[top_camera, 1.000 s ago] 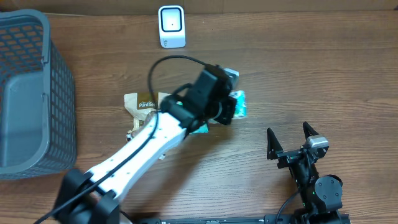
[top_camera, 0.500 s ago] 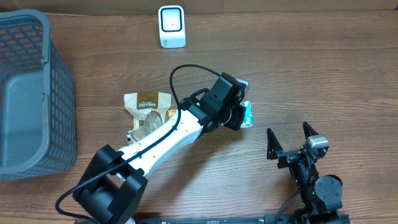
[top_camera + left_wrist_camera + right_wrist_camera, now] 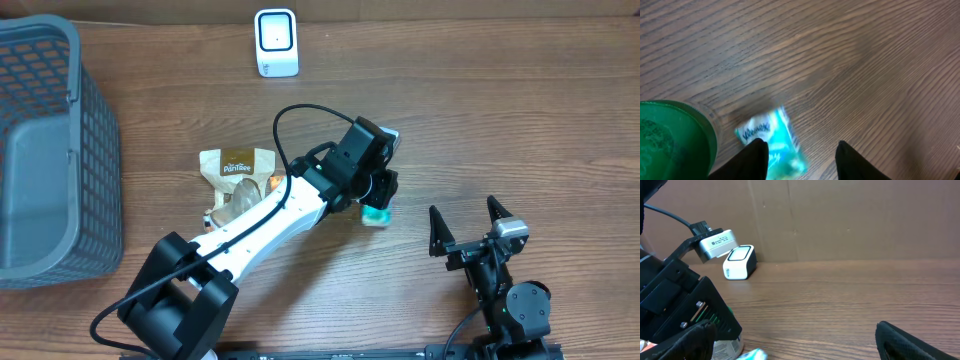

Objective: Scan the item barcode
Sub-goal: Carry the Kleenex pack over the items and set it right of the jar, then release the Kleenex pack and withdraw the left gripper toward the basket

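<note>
The left gripper [image 3: 801, 146] stands open over the middle of the table [image 3: 520, 110], its two dark fingers [image 3: 752, 160] parted and clamping nothing. The tissue pack [image 3: 772, 145] is falling just beneath them, close against the left-hand finger in the wrist view and blurred there; whether it touches that finger cannot be told. From overhead the same teal pack [image 3: 375, 213] shows above the tabletop at the tip of the arm, well apart from the white scanner [image 3: 275, 42] at the far edge. The word "Kleenex" reads in blue on the pack's white patch. A green round container [image 3: 670, 142] sits just beside the pack. The right gripper [image 3: 467, 225] rests near the front edge with its jaws spread wide and empty. A tan snack pouch [image 3: 238, 165] lies partly under the left arm; its label is too small to read. A grey mesh basket [image 3: 95, 120] stands at the left.
</note>
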{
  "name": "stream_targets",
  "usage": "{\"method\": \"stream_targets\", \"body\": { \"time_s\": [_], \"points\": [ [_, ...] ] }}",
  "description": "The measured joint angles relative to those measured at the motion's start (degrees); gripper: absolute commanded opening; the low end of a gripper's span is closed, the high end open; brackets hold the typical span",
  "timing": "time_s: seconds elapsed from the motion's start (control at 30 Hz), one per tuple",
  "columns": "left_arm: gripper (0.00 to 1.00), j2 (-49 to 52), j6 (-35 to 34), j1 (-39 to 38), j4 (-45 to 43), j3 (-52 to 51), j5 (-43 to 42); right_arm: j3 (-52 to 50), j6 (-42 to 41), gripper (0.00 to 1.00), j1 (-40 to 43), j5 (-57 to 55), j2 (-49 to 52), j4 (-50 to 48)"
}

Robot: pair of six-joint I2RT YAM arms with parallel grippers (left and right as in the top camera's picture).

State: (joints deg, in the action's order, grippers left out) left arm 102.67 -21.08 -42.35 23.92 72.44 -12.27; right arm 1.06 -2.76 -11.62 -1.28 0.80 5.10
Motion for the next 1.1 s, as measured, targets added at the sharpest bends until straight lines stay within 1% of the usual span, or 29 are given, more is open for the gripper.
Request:
{"method": "stream_targets", "body": {
  "time_s": [0.17, 0.3, 0.4, 0.53, 0.63, 0.7, 0.8, 0.87, 0.97, 1.0, 1.1],
  "points": [
    [0.51, 0.0, 0.0, 0.6, 0.4, 0.0, -0.2, 0.0, 0.0, 1.00, 0.0, 0.0, 0.0, 0.0],
    [0.54, -1.0, 0.0, 2.3, 3.0, 0.0, -0.5, 0.0, 0.0, 1.00, 0.0, 0.0, 0.0, 0.0],
    [0.56, -4.6, 0.3, 4.5, 6.3, 0.2, -1.6, 0.0, 0.0, 1.00, 0.0, 0.0, 0.0, 0.0],
    [0.57, -11.9, 0.7, 8.1, 13.2, 1.7, -2.8, 0.0, 0.0, 1.00, 0.0, 0.0, 0.0, 0.0],
    [0.60, -17.9, 2.4, 12.2, 18.9, 2.5, -3.3, 0.0, 0.0, 1.00, 0.0, 0.0, 0.0, 0.0],
    [0.64, -21.3, 4.2, 15.9, 23.0, 2.7, -3.4, 0.0, 0.0, 1.00, 0.0, 0.0, 0.0, 0.0],
    [0.71, -24.4, 7.3, 22.0, 28.5, 2.8, -3.4, 0.0, 0.0, 1.00, 0.0, 0.0, 0.0, 0.0],
    [0.73, -25.5, 10.0, 26.4, 31.7, 2.8, -3.4, 0.0, 0.0, 1.00, 0.0, 0.0, 0.0, 0.0],
    [0.73, -25.7, 15.9, 34.7, 36.3, 2.9, -1.9, 0.0, 0.0, 1.00, 0.0, 0.0, 0.0, 0.0],
    [0.73, -25.7, 16.5, 35.6, 36.5, 2.9, -1.6, 0.0, 0.0, 1.00, 0.0, 0.0, 0.0, 0.0],
    [0.74, -25.7, 20.0, 41.7, 36.9, 2.9, 1.4, 0.0, 0.0, 1.00, 0.0, 0.0, 0.0, 0.0]
  ]
}}
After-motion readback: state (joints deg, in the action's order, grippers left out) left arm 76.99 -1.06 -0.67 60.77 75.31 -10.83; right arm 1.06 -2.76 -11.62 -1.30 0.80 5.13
